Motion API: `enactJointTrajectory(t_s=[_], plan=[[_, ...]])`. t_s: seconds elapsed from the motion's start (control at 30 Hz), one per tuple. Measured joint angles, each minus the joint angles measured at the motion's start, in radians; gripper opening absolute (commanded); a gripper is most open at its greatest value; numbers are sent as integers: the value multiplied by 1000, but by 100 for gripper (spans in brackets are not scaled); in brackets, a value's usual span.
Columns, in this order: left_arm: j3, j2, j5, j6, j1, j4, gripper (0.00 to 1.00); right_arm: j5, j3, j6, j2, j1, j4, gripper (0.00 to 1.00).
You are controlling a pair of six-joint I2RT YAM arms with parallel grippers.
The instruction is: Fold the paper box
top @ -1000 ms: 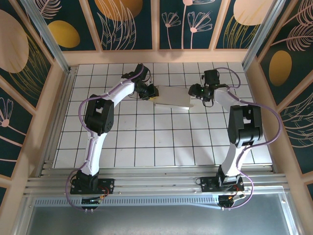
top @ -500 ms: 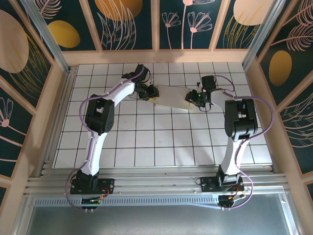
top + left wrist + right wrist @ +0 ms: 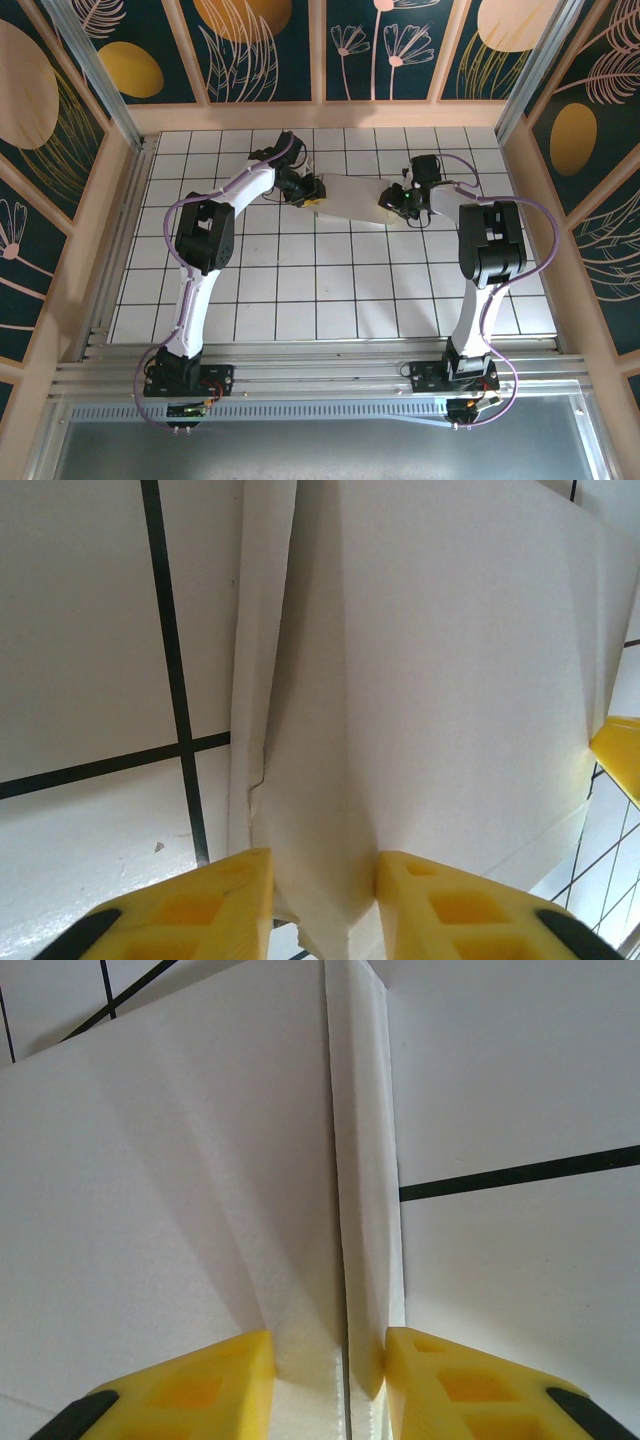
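Jaws narrow on both: left gripper pinches a folded edge of the paper box, right gripper clamps the upright wall at the opposite end.

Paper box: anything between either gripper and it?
Nothing visible. The left gripper has its fingers either side of a raised fold at the left end of the paper box; the right gripper brackets a folded edge at its right end.
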Motion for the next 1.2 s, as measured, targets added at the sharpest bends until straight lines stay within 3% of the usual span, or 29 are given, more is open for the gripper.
enactJointTrajectory(t_s=[0.3,0.73,1.2], plan=[[-2,0,30,-12,4,12,29,16,0,0,0,6,2,32],[-93,-4,157,-131,21,199,27,54,0,0,2,5,27,31],[65,56,116,-27,3,45,22,77,1,0,2,5,30,29]])
